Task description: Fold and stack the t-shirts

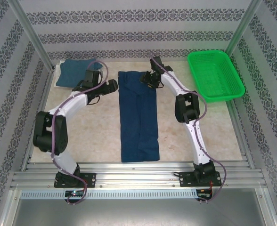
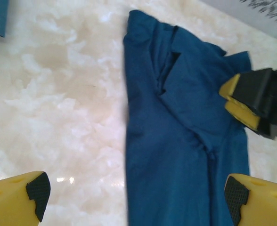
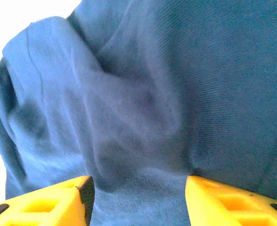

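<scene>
Two robot arms work over a marbled bench (image 1: 96,136) lined with patterned walls. A navy t-shirt (image 1: 138,117), folded lengthwise into a long narrow strip, lies down the middle of the bench between the arms, one end near the bases and the other toward the far wall. The right claw (image 1: 147,77) sits low on the far end of the strip; from its wrist camera the right claw (image 3: 138,197) has its yellow fingers (image 3: 58,205) standing part-way apart, with rumpled navy cloth (image 3: 143,108) spreading between and beyond them, not pinched tight. The left claw (image 1: 109,86) hovers just beside the strip's far left edge, its jaws spread wide and holding nothing; its own camera shows the left claw (image 2: 136,193) above bare bench and the shirt's (image 2: 185,141) edge, with the right claw (image 2: 256,101) at the cloth's opposite side. A teal t-shirt (image 1: 75,73) rests folded in the far left corner. A green basket (image 1: 214,75) sits in the far right corner.
</scene>
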Available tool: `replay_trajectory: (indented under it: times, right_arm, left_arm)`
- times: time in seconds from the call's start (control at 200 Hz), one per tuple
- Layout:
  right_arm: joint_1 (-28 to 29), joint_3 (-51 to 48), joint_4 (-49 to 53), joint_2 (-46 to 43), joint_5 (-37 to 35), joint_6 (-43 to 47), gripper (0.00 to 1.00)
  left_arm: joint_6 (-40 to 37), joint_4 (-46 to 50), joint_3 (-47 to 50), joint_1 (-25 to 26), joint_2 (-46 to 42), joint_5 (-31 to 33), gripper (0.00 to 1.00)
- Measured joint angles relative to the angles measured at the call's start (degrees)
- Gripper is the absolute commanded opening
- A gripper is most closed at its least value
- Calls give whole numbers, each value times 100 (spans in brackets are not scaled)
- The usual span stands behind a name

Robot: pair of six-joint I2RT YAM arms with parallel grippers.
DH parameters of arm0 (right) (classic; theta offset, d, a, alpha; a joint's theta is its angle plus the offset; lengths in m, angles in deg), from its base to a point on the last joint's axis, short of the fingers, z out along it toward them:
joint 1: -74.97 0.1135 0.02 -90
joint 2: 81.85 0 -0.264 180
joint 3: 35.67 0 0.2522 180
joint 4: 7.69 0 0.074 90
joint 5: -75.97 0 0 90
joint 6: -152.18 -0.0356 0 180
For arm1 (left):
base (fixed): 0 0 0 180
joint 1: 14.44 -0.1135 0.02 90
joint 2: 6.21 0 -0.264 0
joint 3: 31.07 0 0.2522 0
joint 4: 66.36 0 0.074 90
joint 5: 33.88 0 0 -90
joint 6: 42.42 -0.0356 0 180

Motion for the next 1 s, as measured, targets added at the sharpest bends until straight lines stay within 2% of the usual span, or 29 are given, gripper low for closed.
replay_trajectory:
  times: [0.245,0.425,0.604,0.689,0.809,0.999]
  right_arm:
    - [-136,1032,-466,730,247,-1001,57]
    - [-160,1342,-1198,1051,518,-1591,57]
    - [-96,1150,-1355,839,855,-1362,61]
    - [4,-177,-1480,-142,905,-1049,64]
    - [107,-2658,-1770,-2374,946,-647,64]
    - [-57,-5488,-2146,-5731,1091,98,60]
  left_arm:
    - [245,-85,1342,254,-1244,-120,97]
    - [398,157,2264,431,-2302,-101,97]
    - [713,450,2778,975,-3292,-70,97]
    - [964,562,3099,1259,-3759,-63,98]
    - [1342,734,3495,1685,-4218,-26,96]
    - [1899,743,3709,2677,-3875,166,88]
